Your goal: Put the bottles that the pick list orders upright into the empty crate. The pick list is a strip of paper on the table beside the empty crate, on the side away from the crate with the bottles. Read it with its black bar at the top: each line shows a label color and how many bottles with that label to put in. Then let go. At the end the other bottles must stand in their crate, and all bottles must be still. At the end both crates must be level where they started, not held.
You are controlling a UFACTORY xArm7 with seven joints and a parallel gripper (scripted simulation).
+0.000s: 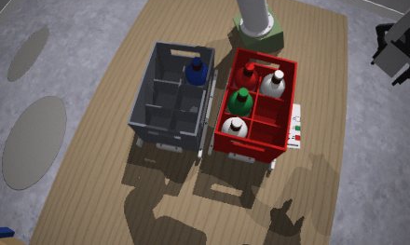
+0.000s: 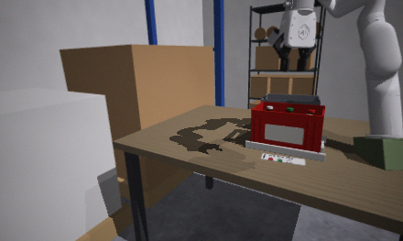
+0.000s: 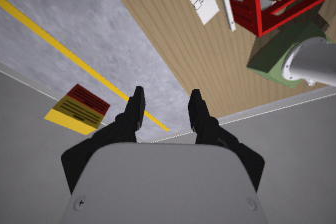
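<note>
My gripper [image 2: 293, 67] [image 3: 167, 96] is open and empty, high above the table and off to the side of the crates. The red crate [image 1: 224, 142] [image 2: 312, 136] holds a red bottle [image 1: 246, 77] back left, a white bottle [image 1: 272, 86] back right, a green bottle [image 1: 240, 103] middle left and another white bottle [image 1: 234, 129] front left. Its middle right and front right compartments are empty. The grey crate [image 1: 186, 142] [image 2: 293, 98] holds one blue bottle [image 1: 197, 74] back right. The pick list [image 1: 294, 139] [image 2: 298, 161] [image 3: 206, 11] shows white, green and red squares; its numbers are too small to read.
Low white rails [image 2: 284, 149] run beside the crates on the wooden table [image 1: 93, 142] [image 2: 192, 148]. The arm's green base [image 1: 272, 40] [image 2: 389, 154] stands behind the crates. Cardboard boxes [image 2: 176, 80] and a shelf [image 2: 284, 71] stand beyond the table.
</note>
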